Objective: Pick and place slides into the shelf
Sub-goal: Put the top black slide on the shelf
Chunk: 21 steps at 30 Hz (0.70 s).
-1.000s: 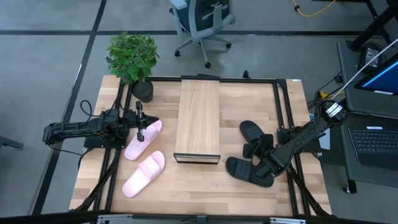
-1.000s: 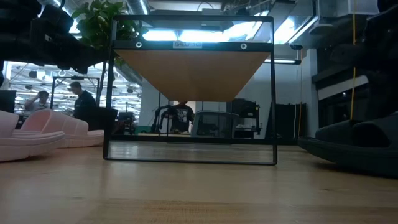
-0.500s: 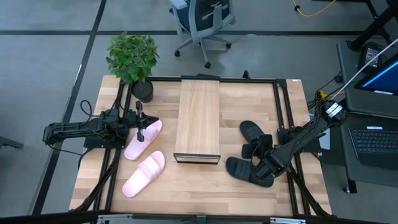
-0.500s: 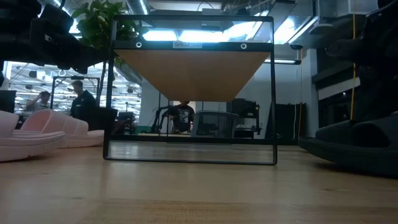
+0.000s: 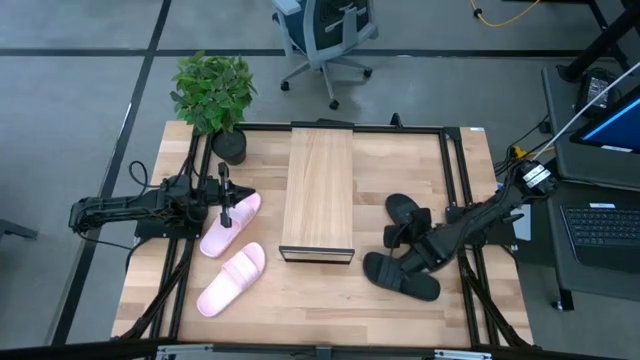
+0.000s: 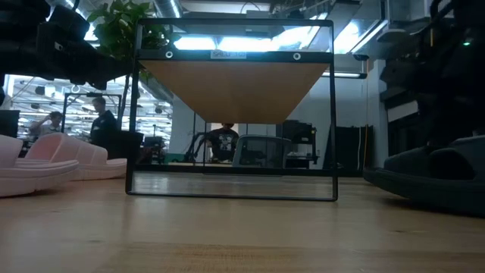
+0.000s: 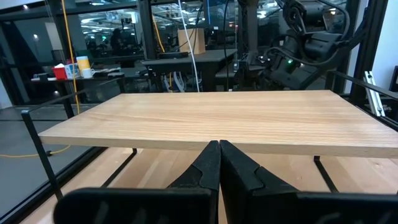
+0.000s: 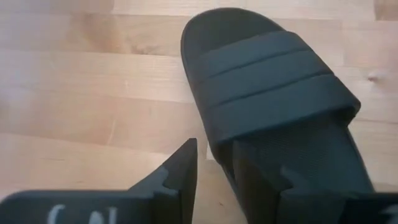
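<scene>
The shelf [image 5: 319, 192] stands mid-table, its plank top filling the left wrist view [image 7: 211, 121]. Two pale pink slides [image 5: 232, 225] [image 5: 232, 278] lie flat on their soles left of it. Two black slides [image 5: 405, 211] [image 5: 400, 276] lie flat to its right. My left gripper [image 5: 226, 212] is shut and hovers over the farther pink slide. My right gripper [image 5: 398, 243] is low between the black slides and open. In its wrist view it [image 8: 214, 174] straddles the side rim of a black slide [image 8: 273, 93]. My right gripper has one finger [image 8: 258, 183] over the black slide's footbed behind the strap. The other finger [image 8: 180, 168] is outside the side rim [image 8: 214, 152], over the wood. It comes slanting down from the table's right. Whether either finger touches the slide, I cannot tell.
A potted plant [image 5: 213, 95] stands at the table's far left corner. A dark metal frame [image 5: 452, 180] rims the tabletop. An office chair [image 5: 325, 35] and people sit beyond the far edge. Bare wood shows along the near edge [image 5: 320, 300].
My right gripper has swung from over the near black slide toward the table's left and slightly toward the far edge, and its forearm now lies flatter. The slides and the left arm have kept still.
</scene>
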Available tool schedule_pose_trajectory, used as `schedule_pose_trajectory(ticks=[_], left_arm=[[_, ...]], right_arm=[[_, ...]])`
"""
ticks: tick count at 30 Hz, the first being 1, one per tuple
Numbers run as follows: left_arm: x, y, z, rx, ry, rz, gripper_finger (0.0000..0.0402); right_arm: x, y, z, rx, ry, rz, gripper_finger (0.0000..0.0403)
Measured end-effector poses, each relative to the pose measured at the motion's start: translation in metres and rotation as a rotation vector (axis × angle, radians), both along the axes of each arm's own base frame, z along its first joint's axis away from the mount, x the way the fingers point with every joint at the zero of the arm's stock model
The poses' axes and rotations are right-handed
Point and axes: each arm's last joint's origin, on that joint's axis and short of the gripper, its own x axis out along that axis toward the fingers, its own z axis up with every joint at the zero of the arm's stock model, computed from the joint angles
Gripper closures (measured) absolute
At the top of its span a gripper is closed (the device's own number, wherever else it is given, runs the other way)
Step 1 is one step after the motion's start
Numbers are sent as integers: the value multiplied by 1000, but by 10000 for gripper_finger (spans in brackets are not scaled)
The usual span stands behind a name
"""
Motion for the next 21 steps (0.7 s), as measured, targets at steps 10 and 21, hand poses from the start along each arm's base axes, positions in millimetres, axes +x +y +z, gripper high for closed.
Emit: schedule_pose_trajectory(ticks=[10, 21], left_arm=[[0, 0, 0, 0, 0, 0, 401], [0, 0, 0, 0, 0, 0, 401]], right_arm=[[5, -7, -1, 73, 52, -33, 298], [14, -12, -7, 76, 58, -24, 298]])
